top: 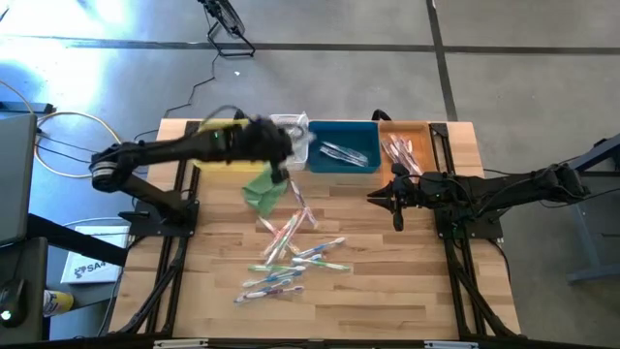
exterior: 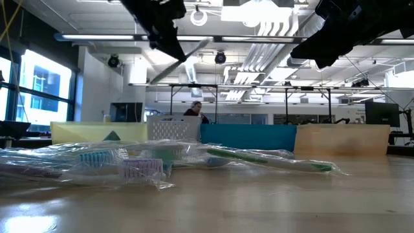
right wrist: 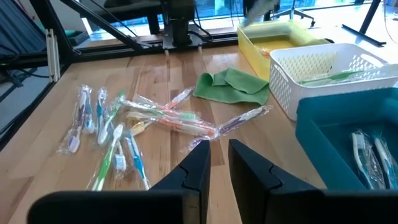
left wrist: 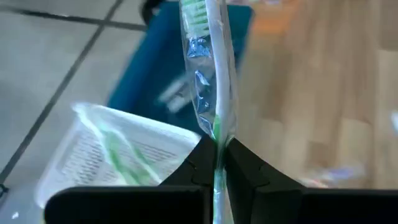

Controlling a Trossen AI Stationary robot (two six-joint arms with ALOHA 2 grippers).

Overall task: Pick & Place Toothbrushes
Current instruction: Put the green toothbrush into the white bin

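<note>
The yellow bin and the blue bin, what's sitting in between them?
A white basket sits between the yellow bin and the blue bin, clearest in the right wrist view.

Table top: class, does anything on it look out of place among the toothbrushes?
Yes: a crumpled green cloth lies on the wood beside the white basket, near the loose wrapped toothbrushes. It is the only item there that is neither toothbrush nor bin.

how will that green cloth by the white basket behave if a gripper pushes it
The green cloth lies crumpled in soft folds, so it would probably bunch up rather than slide as one piece. It looks thin and light, likely easy to drag. A wrapped toothbrush lies close beside it on the table, so a push may carry that along.
</note>
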